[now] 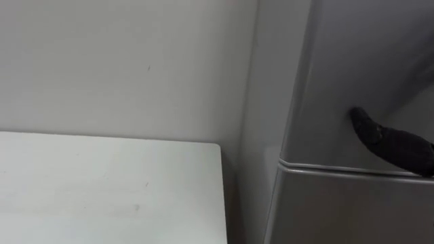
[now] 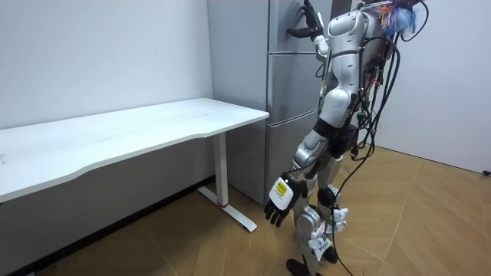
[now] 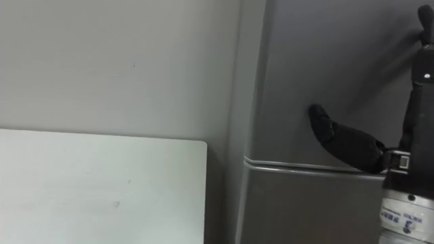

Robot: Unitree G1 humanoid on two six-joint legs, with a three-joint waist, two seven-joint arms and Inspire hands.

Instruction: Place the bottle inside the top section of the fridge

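Right hand [image 3: 358, 149] lies flat-fingered on upper fridge door [image 3: 325, 54]; left hand [image 2: 276, 205] hangs slack

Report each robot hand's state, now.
Left robot hand: open, hanging by the robot's side, holding nothing.
Right robot hand: open, fingers stretched against the upper fridge door, holding nothing.

We hold our right arm up high in front of us. Our right hand [image 3: 352, 146] reaches out with straight fingers. Our left arm hangs down by our leg, our left hand [image 2: 279, 201] loose.
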